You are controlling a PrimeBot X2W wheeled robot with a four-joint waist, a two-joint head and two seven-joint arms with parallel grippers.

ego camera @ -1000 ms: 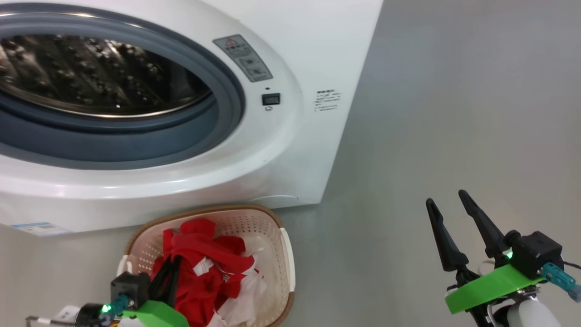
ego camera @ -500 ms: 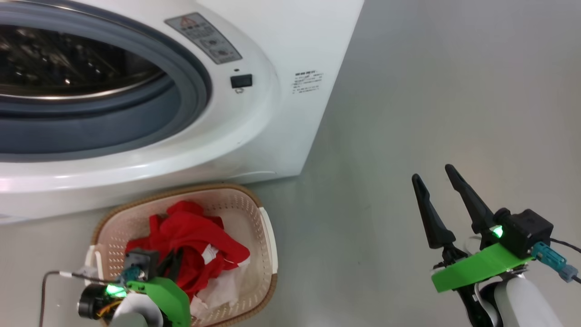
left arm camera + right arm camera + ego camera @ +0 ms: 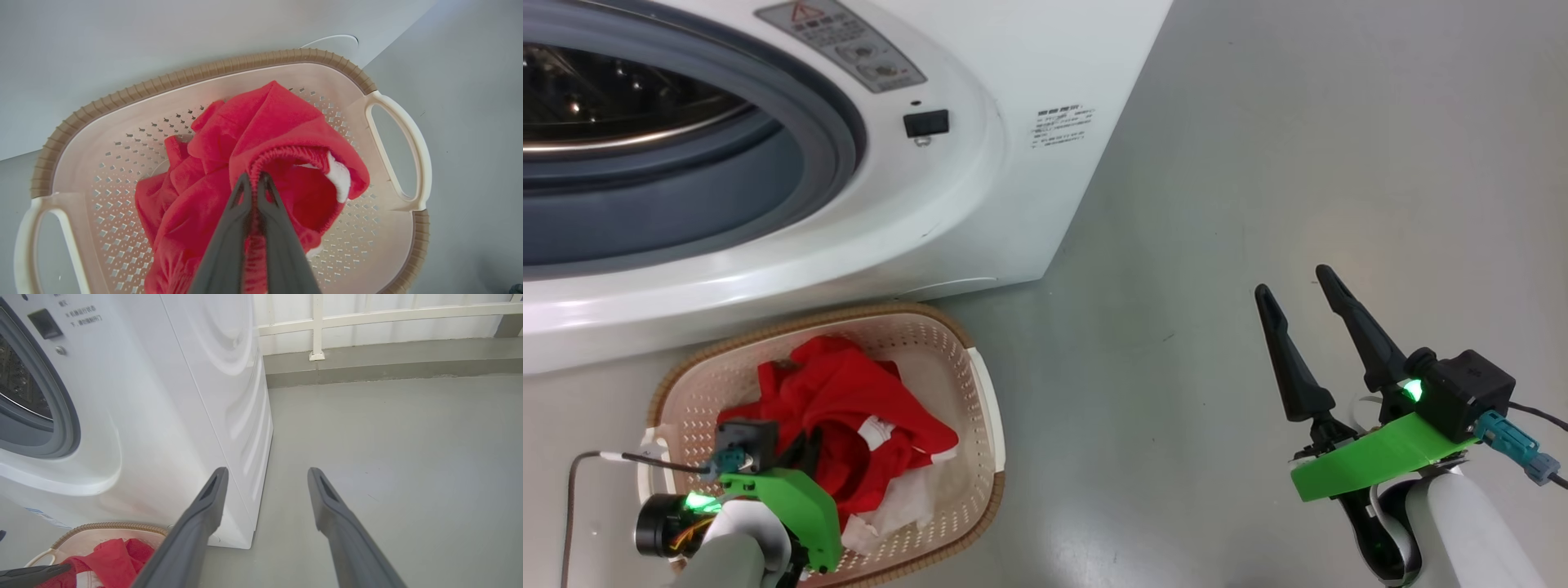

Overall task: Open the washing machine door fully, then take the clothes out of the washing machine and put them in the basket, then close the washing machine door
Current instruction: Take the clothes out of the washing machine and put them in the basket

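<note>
The washer (image 3: 1013, 188) is seen open-mouthed beyond the left pincer (image 3: 256, 179), the basket (image 3: 163, 80) beneath it. The clothes (image 3: 265, 122) are pinched in its shut jaws, in the basket. The right pincer (image 3: 1292, 282) is held wide, empty. Placing is judged underway; release is called for next.

A grey floor (image 3: 388, 428) is stretching away under and ahead of the right claw (image 3: 266, 470); well beyond its tips a white railing (image 3: 367, 314) is standing along a low grey kerb (image 3: 388, 363).
</note>
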